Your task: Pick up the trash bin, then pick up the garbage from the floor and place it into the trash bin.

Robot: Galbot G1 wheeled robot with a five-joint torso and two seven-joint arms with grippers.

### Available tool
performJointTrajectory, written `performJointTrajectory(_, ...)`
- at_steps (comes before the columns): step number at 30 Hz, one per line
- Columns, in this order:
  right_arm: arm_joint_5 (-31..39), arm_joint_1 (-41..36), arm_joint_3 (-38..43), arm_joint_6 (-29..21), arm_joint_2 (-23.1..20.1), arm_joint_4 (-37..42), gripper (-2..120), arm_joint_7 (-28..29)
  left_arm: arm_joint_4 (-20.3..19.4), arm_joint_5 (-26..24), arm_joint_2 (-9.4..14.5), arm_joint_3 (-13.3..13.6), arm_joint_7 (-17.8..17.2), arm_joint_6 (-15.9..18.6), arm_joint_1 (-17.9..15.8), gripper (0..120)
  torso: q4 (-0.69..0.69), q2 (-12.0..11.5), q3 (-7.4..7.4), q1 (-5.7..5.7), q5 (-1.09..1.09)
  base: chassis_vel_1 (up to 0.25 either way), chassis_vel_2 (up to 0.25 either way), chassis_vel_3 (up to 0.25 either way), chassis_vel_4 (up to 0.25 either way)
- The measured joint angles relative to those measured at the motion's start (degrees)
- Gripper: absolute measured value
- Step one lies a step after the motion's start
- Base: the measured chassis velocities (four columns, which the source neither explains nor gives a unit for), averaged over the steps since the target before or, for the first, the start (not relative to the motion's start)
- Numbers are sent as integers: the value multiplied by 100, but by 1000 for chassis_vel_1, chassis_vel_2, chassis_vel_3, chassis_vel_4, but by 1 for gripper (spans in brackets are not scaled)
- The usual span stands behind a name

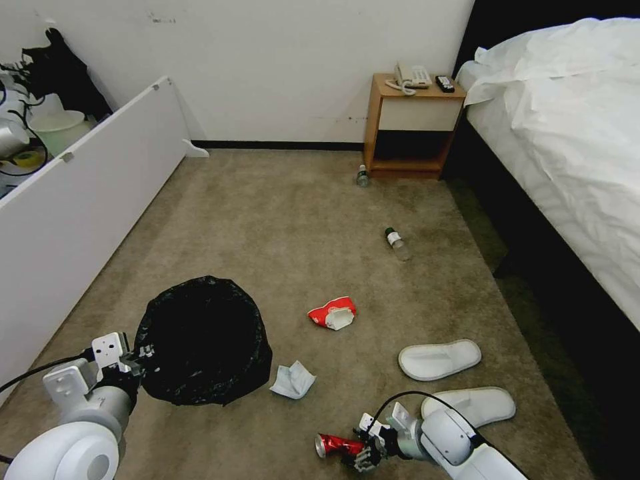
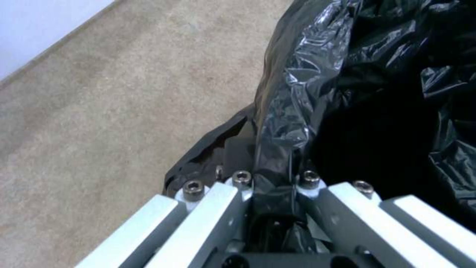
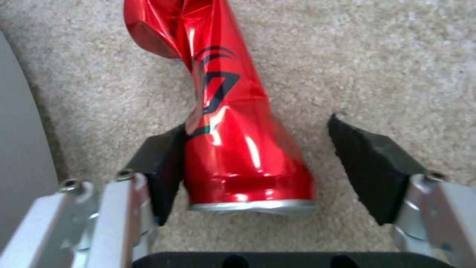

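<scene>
The trash bin (image 1: pixel 200 340), its crinkly black bag (image 2: pixel 377 93) draped over the rim, is at the lower left of the carpet. My left gripper (image 1: pixel 143 353) (image 2: pixel 273 178) is shut on the bin's near rim, pinching the bag. A crushed red can (image 1: pixel 333 443) (image 3: pixel 223 111) lies on the floor between the pads of my open right gripper (image 1: pixel 363 455) (image 3: pixel 270 149); one pad (image 3: pixel 158 167) touches it, the other stands apart. Also on the carpet lie a red-white wrapper (image 1: pixel 331 313), crumpled white paper (image 1: pixel 293 381), two bottles (image 1: pixel 398 243) (image 1: pixel 362 176) and two white slippers (image 1: pixel 439 359) (image 1: pixel 470 405).
A white panel (image 1: pixel 80 200) runs along the left, with a pale bucket (image 1: pixel 60 130) behind it. A wooden nightstand (image 1: pixel 410 127) stands against the far wall. The bed (image 1: pixel 567 147) fills the right side. Open carpet (image 1: pixel 280 220) stretches across the middle.
</scene>
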Motion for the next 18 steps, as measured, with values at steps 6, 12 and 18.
performJointTrajectory(6, -13, 0, 6, 11, -22, -11, 58, -2, -15, -3, 2, -4, 2, 0, 13, 1, 1, -1, 2, 0, 4, 0, 0, 0, 0)
performJointTrajectory(12, -34, 0, 7, 60, -46, -36, 53, -37, -36, -3, 16, -9, 3, 0, 9, 1, 1, -2, 2, 0, 5, 0, 0, 0, 0)
performJointTrajectory(18, -41, -29, 39, 84, -71, -37, 53, -52, -38, 0, 31, -4, 2, 0, 8, 1, 3, -3, 3, 0, 8, 0, 0, 0, 0)
